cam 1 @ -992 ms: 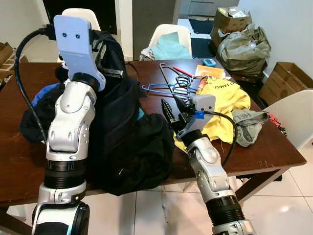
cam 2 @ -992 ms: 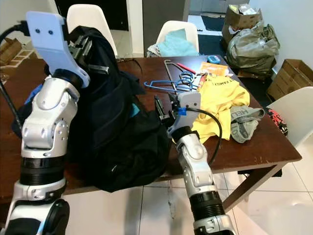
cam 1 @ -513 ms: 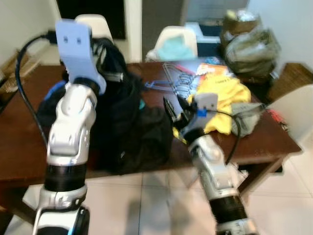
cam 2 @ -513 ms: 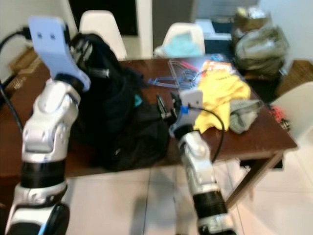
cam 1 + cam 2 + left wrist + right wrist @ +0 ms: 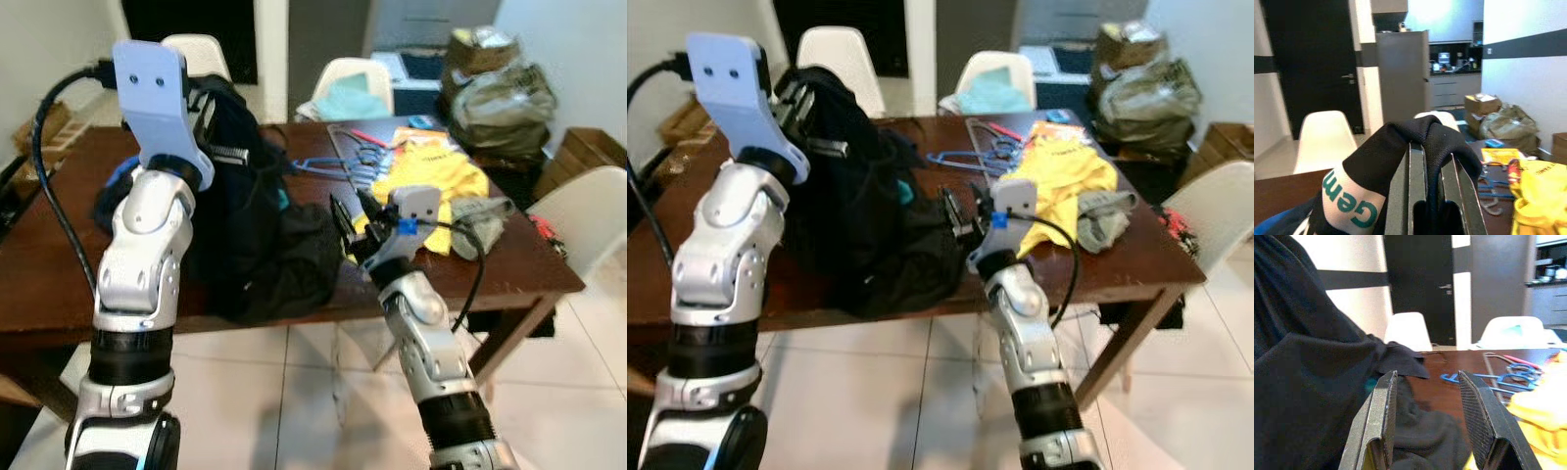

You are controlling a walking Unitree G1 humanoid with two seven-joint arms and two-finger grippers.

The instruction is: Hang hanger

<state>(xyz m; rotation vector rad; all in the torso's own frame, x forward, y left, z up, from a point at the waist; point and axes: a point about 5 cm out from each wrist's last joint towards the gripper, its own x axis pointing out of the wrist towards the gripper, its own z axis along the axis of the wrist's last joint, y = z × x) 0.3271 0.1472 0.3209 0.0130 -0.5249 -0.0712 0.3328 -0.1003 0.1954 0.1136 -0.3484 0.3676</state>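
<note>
Dark wooden table (image 5: 59, 284), white chairs (image 5: 353, 88)

A bunch of wire hangers (image 5: 364, 162) lay flat on the far part of the brown table (image 5: 59, 294), blue ones tangled with grey or silver ones, and a red piece (image 5: 367, 138) showed just behind them. Their hooks and loops overlapped, so a count was not possible. They sat between the heaped black garment (image 5: 260, 245) and the yellow shirt (image 5: 431, 176), touching the shirt's edge.

Yellow shirt (image 5: 436, 174) on table (image 5: 39, 294); white chairs (image 5: 355, 86) behind.
</note>
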